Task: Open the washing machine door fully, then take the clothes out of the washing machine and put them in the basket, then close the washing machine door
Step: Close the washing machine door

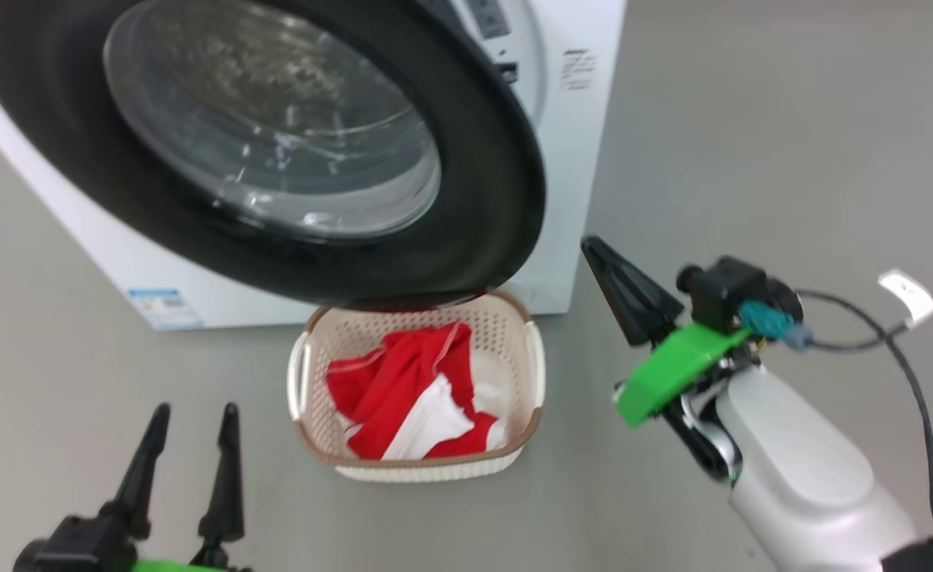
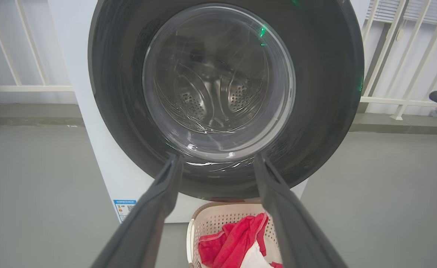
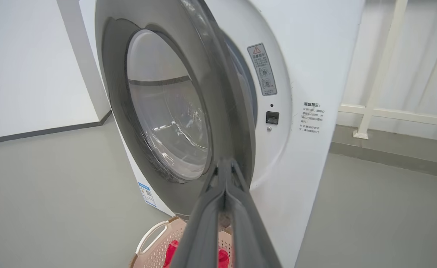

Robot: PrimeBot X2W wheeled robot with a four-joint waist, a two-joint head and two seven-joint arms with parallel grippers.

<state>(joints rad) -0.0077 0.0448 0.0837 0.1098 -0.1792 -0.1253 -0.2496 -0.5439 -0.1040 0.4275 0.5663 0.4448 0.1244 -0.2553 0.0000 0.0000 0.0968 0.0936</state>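
The stiff, hinged door [image 1: 482, 183] was judged best pushed at its black rim, mid-frame; right tool [image 1: 591, 248] was pressed together, left tool [image 1: 195, 411] spread apart.

Washing machine door [image 1: 506, 199]: rim glossy black, smooth, plastic-looking; glass window [image 1: 276, 119] clear, shiny, streaked with reflections. Washing machine [image 1: 586, 159] body: smooth white, faint sheen. Drum [image 2: 211, 93] behind glass: bright perforated metal. Basket [image 1: 534, 357]: cream plastic, perforated walls, brown woven-look rim. Clothes [image 1: 403, 373]: soft red cloth, white panels, matt, crumpled. Floor [image 1: 752, 119]: matt grey, smooth. Left hand [image 1: 195, 409], right hand [image 1: 590, 242]: matt black. Right forearm [image 1: 800, 461]: pale glossy shell; green plastic bracket [image 1: 673, 369]
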